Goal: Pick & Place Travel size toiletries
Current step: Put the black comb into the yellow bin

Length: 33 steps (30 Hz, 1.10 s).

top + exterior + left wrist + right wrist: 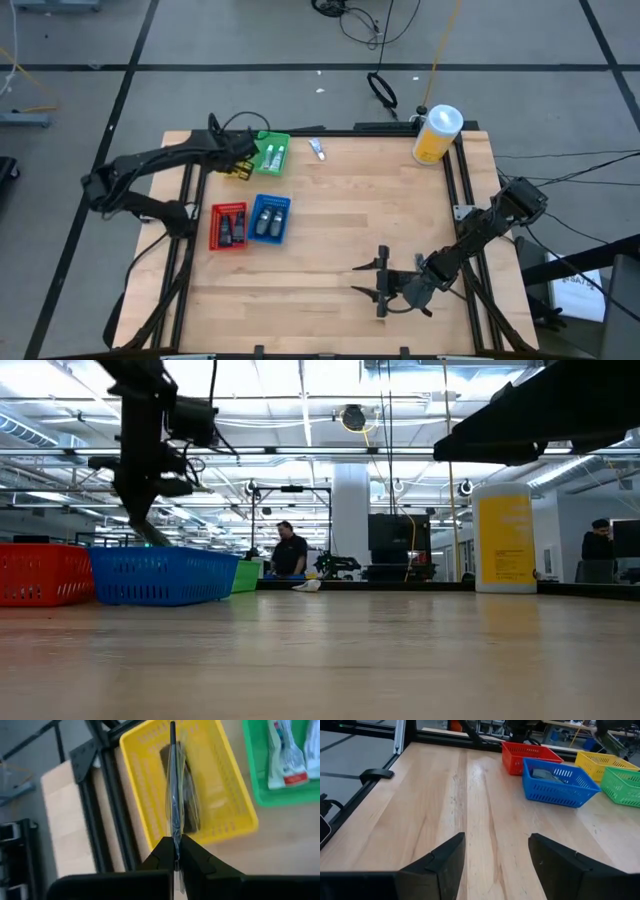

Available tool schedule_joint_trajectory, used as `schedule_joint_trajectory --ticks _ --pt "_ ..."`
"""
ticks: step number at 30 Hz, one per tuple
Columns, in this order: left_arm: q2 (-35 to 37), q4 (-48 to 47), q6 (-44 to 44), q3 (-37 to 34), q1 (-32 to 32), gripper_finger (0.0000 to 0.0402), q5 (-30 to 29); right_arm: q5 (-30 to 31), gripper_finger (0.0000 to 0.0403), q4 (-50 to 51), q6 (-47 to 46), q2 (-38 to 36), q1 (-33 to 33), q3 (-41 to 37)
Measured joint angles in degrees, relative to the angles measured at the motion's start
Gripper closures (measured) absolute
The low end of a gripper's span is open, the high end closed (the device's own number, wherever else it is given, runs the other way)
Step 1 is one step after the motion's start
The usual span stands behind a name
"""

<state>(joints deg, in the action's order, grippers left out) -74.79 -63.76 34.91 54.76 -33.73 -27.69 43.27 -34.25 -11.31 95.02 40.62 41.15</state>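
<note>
My left gripper point(175, 851) hangs over the yellow tray point(150, 795) at the table's far left and is shut on a thin, flat, clear-wrapped dark toiletry piece point(173, 790), seen edge-on. Under it a dark oblong piece point(189, 795) lies flat in the yellow tray. White tubes point(285, 755) lie in the green tray point(272, 153). One small white tube point(316, 149) lies on the bare table near the far edge. The red tray point(229, 226) and the blue tray point(268, 218) hold dark and pale items. My right gripper point(383, 282) waits open near the table's near right. My left gripper pinches the flat wrapped piece by its near end point(175, 840) between both fingers, which come from above pointing down. The piece stretches away from the fingertips along their line. It is edge-on to the camera and hangs over the yellow tray; whether its far end touches the tray does not show.
A big yellow container with a white lid point(437, 133) stands at the table's far right corner. Bare wood lies between the trays and my right gripper point(495, 865). Black frame rails point(185, 200) run along the table's sides. People point(290, 552) stand in the room beyond.
</note>
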Motion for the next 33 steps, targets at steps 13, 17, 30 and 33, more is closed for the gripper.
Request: schedule_joint_trajectory --ticks 13,17,30,33 --pt "-0.6 15.8 -11.6 -6.4 -8.9 0.0271 5.4 0.0 0.0198 0.2 0.0 0.0 0.0 0.0" --pt "0.2 15.8 -13.0 -6.4 -9.1 0.0207 5.2 0.0 0.0197 0.5 0.0 0.0 0.0 0.0" --pt "6.3 55.5 -18.5 -11.0 29.0 0.0167 5.2 -5.1 0.0271 56.5 -52.5 -18.6 7.5 1.4" --pt "2.7 74.3 -27.0 -13.7 38.8 0.0167 5.3 -16.6 0.031 70.4 -69.6 -20.9 7.5 1.4"
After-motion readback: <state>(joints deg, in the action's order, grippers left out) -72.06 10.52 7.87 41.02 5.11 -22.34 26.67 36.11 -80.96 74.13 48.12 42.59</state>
